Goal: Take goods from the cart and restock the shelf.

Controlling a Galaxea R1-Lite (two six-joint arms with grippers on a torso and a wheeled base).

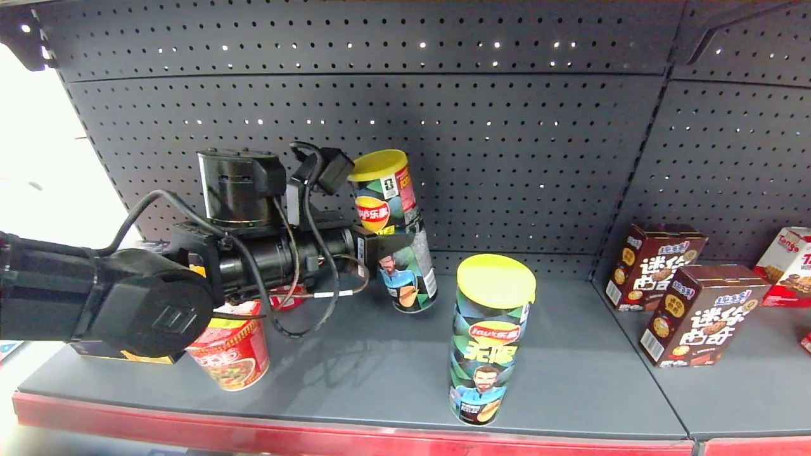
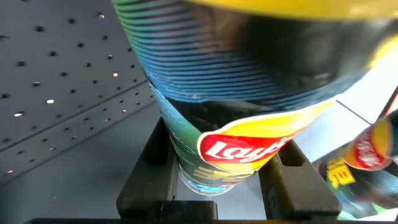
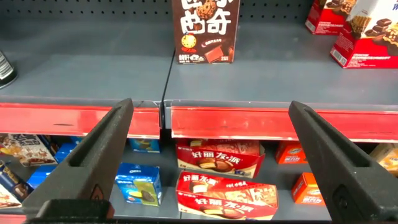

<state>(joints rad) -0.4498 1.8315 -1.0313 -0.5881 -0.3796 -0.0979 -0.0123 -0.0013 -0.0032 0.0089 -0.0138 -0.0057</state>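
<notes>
My left gripper [image 1: 394, 244] is shut on a chip can with a yellow lid [image 1: 391, 221], which leans slightly near the back of the grey shelf [image 1: 380, 361]. In the left wrist view the can [image 2: 230, 124] sits between the two black fingers [image 2: 149, 180]. I cannot tell whether its base touches the shelf. A second, matching chip can [image 1: 489, 339] stands upright near the shelf's front edge. My right gripper [image 3: 214, 168] is open and holds nothing, in front of the shelf's red front strip [image 3: 217, 121].
A red cup of noodles [image 1: 231, 354] stands under the left arm at the front left. Two brown biscuit boxes [image 1: 694, 316] and a red-and-white box [image 1: 789, 266] fill the right bay. Lower shelves hold red boxes [image 3: 217, 165] and a blue packet [image 3: 138, 183].
</notes>
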